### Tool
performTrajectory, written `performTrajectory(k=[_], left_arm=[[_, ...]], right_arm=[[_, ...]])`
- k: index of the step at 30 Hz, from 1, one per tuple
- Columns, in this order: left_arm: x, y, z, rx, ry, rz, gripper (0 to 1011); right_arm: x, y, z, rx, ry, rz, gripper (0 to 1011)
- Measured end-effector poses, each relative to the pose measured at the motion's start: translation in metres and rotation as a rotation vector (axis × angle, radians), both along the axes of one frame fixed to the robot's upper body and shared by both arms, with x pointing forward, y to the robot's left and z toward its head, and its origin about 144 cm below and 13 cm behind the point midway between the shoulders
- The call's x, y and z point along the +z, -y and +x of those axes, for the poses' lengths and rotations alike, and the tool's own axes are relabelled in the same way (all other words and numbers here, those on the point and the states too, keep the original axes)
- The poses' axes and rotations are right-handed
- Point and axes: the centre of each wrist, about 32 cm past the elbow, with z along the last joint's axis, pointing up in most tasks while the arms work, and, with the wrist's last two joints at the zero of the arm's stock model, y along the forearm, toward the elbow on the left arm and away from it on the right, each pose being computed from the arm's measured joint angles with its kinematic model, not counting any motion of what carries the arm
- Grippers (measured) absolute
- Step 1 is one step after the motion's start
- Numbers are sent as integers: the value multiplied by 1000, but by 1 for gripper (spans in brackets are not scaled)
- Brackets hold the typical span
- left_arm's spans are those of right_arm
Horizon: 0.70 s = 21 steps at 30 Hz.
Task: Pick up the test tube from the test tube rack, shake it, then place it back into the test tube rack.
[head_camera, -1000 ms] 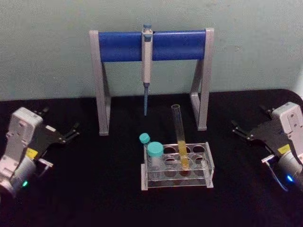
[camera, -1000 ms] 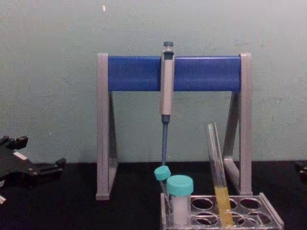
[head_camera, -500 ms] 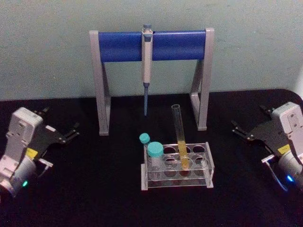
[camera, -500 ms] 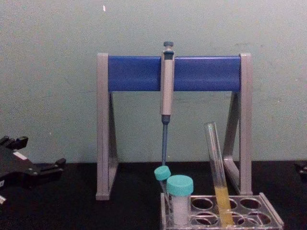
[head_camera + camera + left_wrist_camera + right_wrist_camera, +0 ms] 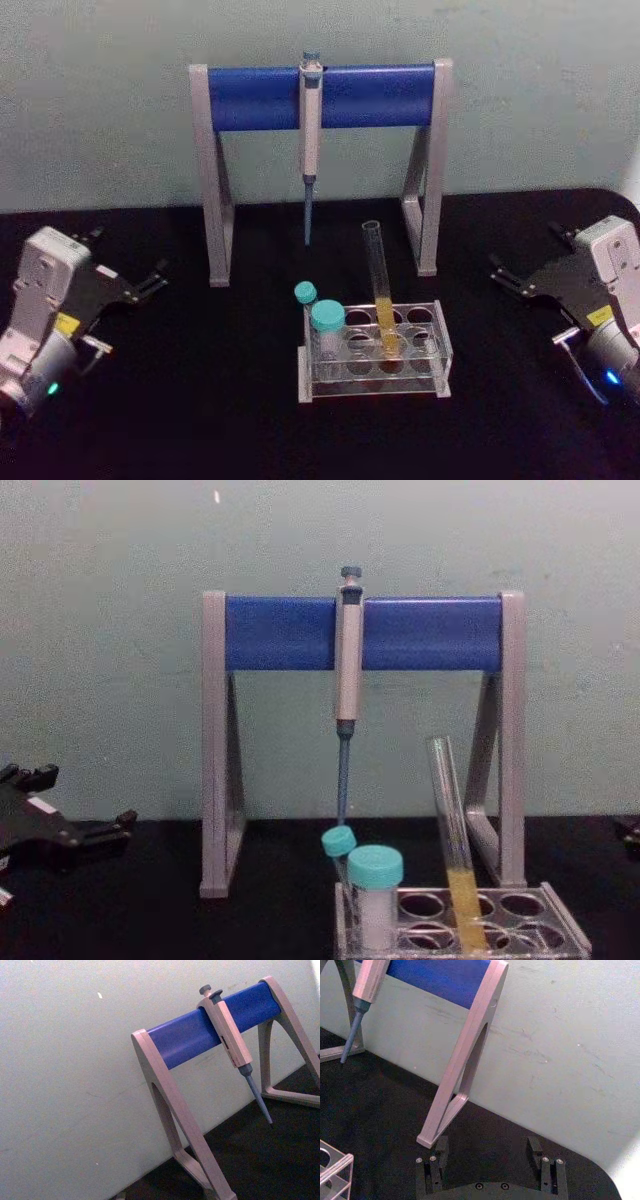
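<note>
Head view puts the test tube (image 5: 378, 285) in a hole right of the middle of the test tube rack (image 5: 372, 383), its open top leaning a little toward the robot's left and yellow liquid filling the lower part. The left gripper (image 5: 157, 279) is held well off to the left above the black table, jaws apart and empty. The right gripper (image 5: 498, 272) sits well off to the right, its fingers (image 5: 440, 1147) spread wide with nothing between them. The pickup has not begun, so the hazards all lie ahead. Because the tube leans, jaws that close as if it were upright could push it against the rim of its hole and drag the light rack along. The teal-capped vials (image 5: 326, 318) stand near on its left and the pipette stand (image 5: 428, 170) has a leg behind, so a wide approach may knock either. Smooth glass could slip in a weak grip, and with no cap, hard shaking would likely spill the liquid. Returning it demands lining the tip up with a hole.
</note>
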Motion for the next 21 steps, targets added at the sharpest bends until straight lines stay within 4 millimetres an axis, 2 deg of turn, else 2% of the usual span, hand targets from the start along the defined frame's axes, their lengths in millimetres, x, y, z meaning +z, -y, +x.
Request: performTrajectory(k=[11,21], left_arm=[[0,0,0,0,0,0,1001],[0,0,0,0,0,0,1001]], right_arm=[[3,-1,-1,-16,19,14,1000],[18,0,-15,55,78,75,1000]])
